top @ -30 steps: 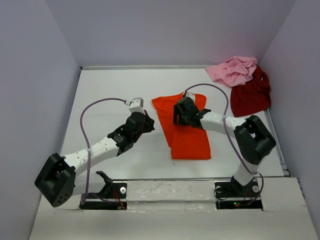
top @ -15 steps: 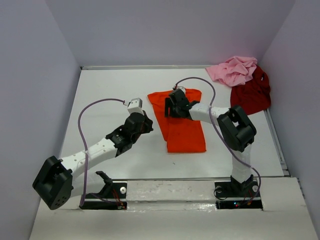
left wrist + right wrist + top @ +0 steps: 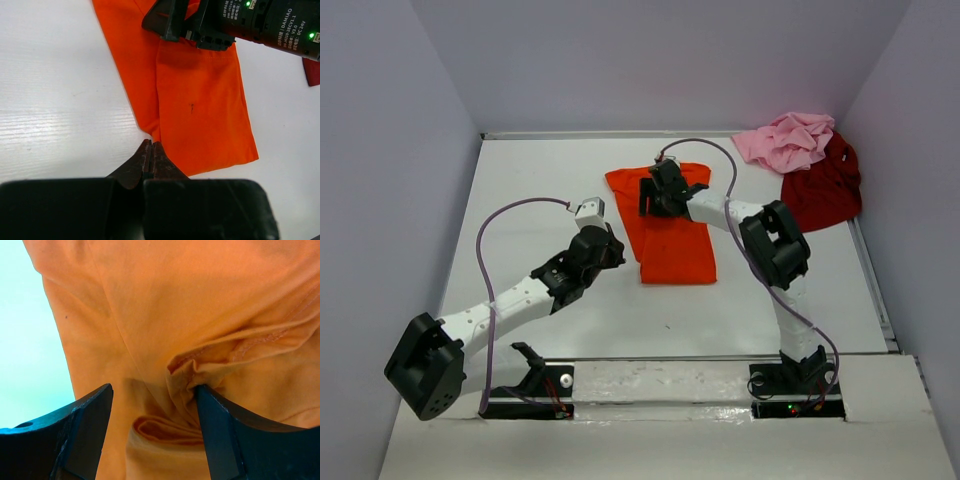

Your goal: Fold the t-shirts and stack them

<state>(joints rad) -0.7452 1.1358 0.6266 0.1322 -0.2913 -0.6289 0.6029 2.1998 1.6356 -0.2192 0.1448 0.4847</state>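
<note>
A white bench [image 3: 540,180] is filling a walled booth, seen from above. Two white-and-black arms are reaching in from 6 o'clock: the left arm [image 3: 510,300] is stretching toward 1 o'clock, and the right arm [image 3: 775,245] is bending back toward 11 o'clock.

The orange shirt [image 3: 675,250] is lying flat near the bench centre, folded into a long narrow strip running from 12 to 6 o'clock, with one layer showing wider along its 9 o'clock side. The red shirt [image 3: 820,190] is lying crumpled in the 2 o'clock corner, not yet folded. The pink shirt [image 3: 785,140] is sitting bunched just beyond it, touching it, and likewise waiting its turn.

The right jaws are standing apart over the 12 o'clock end of the orange shirt. The wrist view is showing cloth puckering between them and against one finger, so they are probably pressing down to shift or gather that end rather than pinching it.

The left jaws are pressed together, holding nothing. They are hovering just off the strip's 7 o'clock corner, likely standing by for the next fold.
</note>
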